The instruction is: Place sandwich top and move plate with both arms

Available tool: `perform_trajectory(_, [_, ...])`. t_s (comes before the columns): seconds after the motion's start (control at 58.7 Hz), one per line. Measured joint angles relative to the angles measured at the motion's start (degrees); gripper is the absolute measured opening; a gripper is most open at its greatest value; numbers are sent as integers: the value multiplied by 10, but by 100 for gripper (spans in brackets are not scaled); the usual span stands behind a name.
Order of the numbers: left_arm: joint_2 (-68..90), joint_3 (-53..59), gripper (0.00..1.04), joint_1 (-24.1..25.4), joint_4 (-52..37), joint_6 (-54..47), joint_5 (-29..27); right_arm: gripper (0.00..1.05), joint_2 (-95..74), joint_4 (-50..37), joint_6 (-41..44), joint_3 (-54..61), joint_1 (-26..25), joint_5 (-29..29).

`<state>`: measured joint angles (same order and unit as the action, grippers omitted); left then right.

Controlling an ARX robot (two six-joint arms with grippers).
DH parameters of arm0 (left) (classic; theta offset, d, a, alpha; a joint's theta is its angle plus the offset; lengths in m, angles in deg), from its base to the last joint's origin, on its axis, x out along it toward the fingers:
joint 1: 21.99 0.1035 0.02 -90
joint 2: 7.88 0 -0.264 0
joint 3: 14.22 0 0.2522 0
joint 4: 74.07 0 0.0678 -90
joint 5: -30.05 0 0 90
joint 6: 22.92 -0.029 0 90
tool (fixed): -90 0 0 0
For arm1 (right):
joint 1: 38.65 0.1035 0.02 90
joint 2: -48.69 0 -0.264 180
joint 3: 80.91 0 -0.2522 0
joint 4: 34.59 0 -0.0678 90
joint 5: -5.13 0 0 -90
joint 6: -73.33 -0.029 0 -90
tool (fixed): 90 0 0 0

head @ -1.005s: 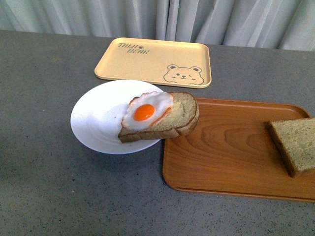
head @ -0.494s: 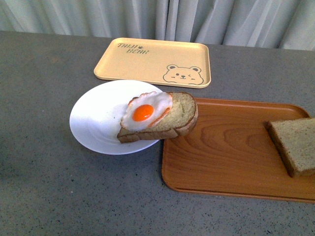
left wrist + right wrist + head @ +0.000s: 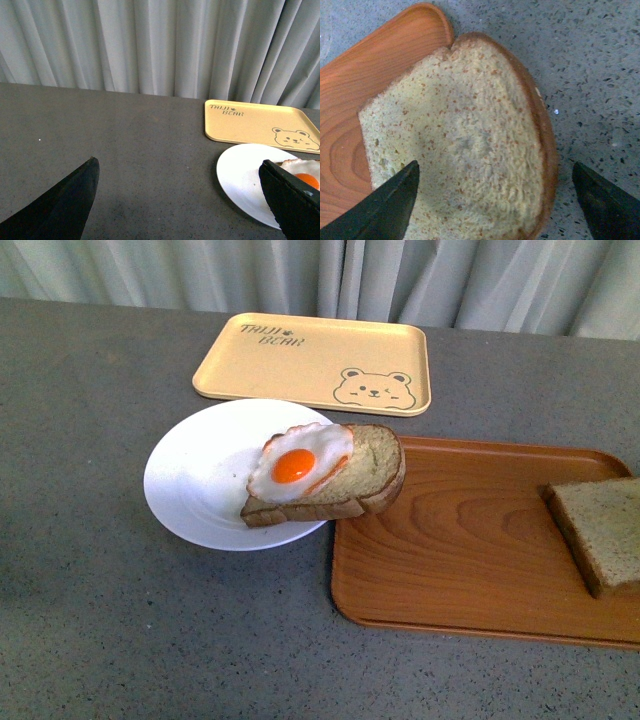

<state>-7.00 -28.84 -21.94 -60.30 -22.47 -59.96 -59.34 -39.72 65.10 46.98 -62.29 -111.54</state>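
The sandwich top, a plain brown slice, lies at the right end of the wooden tray. In the right wrist view my open right gripper hangs over the sandwich top, one finger on either side of it and nothing gripped. The white plate sits left of the tray and carries a bread slice with a fried egg that juts over the tray's rim. My open left gripper hovers over bare table beside the plate, with one finger in front of its rim. Neither arm shows in the front view.
A pale yellow bear tray lies behind the plate, near the grey curtain. In the right wrist view the sandwich top overhangs the corner of the wooden tray onto the speckled grey table.
The whole scene shifts by a few pixels in the front view. The plate, both slices and the trays keep their places relative to each other.
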Motion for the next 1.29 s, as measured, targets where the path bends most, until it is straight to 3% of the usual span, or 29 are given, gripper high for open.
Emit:
perform_trajectory(0.477, [0,0,96,0,0,0,0,4,55,3,-34,4,5,-23])
perform_trajectory(0.716, [0,0,96,0,0,0,0,3,156,11,-105,-23,63,-36])
perform_trajectory(1.125, [0,0,96,0,0,0,0,3,85,-61,-207,-172,362,112])
perform_trajectory(1.295, [0,0,96,0,0,0,0,3,13,-82,-237,-197,457,152])
